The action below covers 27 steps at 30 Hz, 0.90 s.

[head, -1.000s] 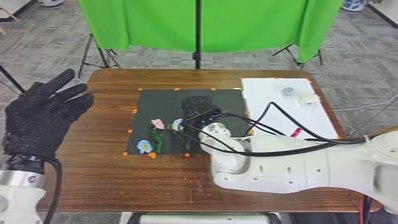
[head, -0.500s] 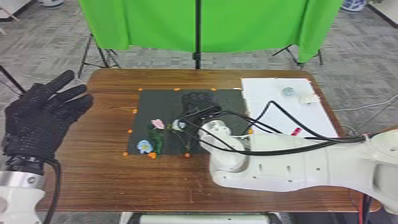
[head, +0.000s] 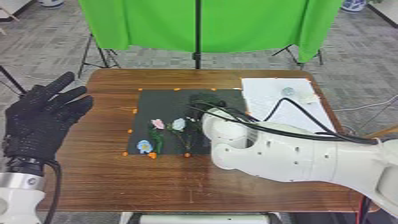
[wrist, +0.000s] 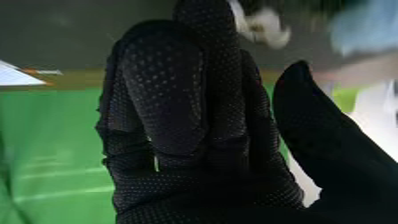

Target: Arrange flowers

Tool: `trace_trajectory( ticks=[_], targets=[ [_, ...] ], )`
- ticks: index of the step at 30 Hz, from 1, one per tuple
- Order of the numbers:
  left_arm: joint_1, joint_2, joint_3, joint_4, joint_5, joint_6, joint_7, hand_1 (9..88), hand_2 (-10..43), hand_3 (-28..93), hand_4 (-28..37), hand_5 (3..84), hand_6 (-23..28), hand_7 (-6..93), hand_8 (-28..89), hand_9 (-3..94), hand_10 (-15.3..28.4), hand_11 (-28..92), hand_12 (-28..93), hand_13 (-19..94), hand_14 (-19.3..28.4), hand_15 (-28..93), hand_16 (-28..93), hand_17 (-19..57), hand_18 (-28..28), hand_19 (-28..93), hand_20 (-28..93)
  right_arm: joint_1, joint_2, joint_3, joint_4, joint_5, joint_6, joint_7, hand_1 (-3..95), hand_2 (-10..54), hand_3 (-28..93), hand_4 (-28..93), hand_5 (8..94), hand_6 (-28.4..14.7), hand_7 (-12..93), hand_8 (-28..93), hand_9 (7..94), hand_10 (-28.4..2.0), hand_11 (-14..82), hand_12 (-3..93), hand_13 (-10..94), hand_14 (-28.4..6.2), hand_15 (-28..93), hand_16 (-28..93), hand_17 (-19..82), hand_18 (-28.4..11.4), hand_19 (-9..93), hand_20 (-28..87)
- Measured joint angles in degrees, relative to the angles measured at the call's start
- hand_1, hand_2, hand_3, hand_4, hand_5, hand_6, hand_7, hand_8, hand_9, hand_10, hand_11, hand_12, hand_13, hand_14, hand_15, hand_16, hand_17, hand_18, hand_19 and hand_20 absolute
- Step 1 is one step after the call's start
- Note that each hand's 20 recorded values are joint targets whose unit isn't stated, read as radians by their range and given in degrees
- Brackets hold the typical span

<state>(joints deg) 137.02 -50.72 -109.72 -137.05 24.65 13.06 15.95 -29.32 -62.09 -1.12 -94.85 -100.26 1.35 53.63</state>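
The right hand, in a black fabric glove, is over the dark rectangular mat on the brown wooden table; the pink flower on a green stem and the white flower on a green stem lie on the mat to its left and closer to the robot, the white one nearer the hand, both apart from it; the small pale-blue flower lies farther off, by the mat's near left corner. In the right wrist view the right hand has its fingers bent and close together, the thumb standing away from them; a blurred white shape shows near the fingertips. The left hand, in a matching glove, is well left of the flowers, fingers straight and spread.
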Motion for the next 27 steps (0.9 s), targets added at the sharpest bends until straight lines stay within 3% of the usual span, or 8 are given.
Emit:
trace_trajectory(
  ticks=[16, 27],
  targets=[
    [-0.59, -0.11, 0.01, 0.09, 0.07, -0.02, -1.37, 22.0, 8.6, 77, -26.2, 37.3, 10.8, 15.3, -10, 34.5, 22.2, 31, 12, 26, 28.4, 61, -13, -5.9, 26.6, 66, 15, -1.21, 0.55, -0.64, -0.45, -1.29, 2.29, 1.0, 26.7, 14.9, 84, -21, 60.0, 0.5, 13, -12, 90.3, -13.5, 27.3, 17.7, 87, -8.3, 60, 19, 33, -23.0, 84, 10],
    [-1.18, -0.27, 0.12, 0.25, 0.15, -0.02, -2.47, 22.0, 8.6, 77, -26.2, 37.3, 10.8, 15.4, -10, 34.5, 22.2, 31, 12, 26, 28.4, 61, -13, -5.9, 26.6, 66, 15, -1.25, 0.67, -1.88, -1.92, -3.22, 6.37, 0.51, 27.6, 10.7, 81, -22, 59.0, 0.4, 13, -12, 90.9, -13.2, 27.1, 17.5, 88, -7.9, 60, 19, 35, -23.1, 85, 10]
  ],
)
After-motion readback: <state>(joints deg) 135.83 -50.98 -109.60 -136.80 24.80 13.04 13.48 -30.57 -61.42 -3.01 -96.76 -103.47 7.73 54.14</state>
